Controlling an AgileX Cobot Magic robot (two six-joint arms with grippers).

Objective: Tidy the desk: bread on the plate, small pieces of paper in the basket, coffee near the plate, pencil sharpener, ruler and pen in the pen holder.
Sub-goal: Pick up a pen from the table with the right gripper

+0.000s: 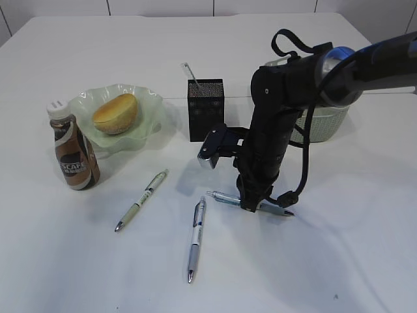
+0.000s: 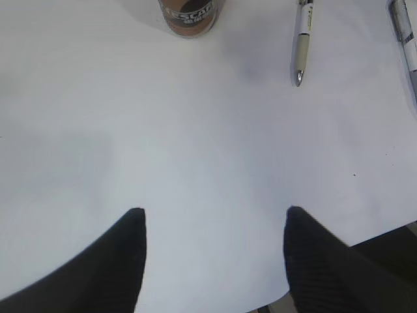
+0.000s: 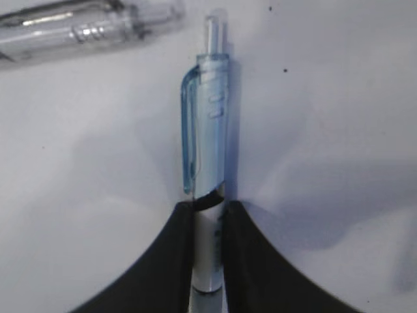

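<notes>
My right gripper (image 1: pixel 251 205) (image 3: pixel 208 210) reaches down to the desk (image 1: pixel 345 261) and is shut on a blue clip pen (image 1: pixel 225 197) (image 3: pixel 207 130), one finger on each side of its barrel. Two more pens lie on the desk, a pale green one (image 1: pixel 143 199) (image 2: pixel 301 39) and a white and blue one (image 1: pixel 197 238) (image 2: pixel 405 32). The bread (image 1: pixel 115 113) sits on the plate (image 1: pixel 154 121), with the coffee (image 1: pixel 73 156) to its left. A pen (image 1: pixel 189 73) stands in the pen holder (image 1: pixel 206 111). My left gripper (image 2: pixel 215 212) hovers open over bare desk. The pencil sharpener and paper pieces are out of view.
The basket (image 1: pixel 326 124) stands at the back right, mostly hidden behind my right arm. The desk's near edge shows at the lower right of the left wrist view. A clear pen (image 3: pixel 85 29) lies just beyond the held pen's clicker end.
</notes>
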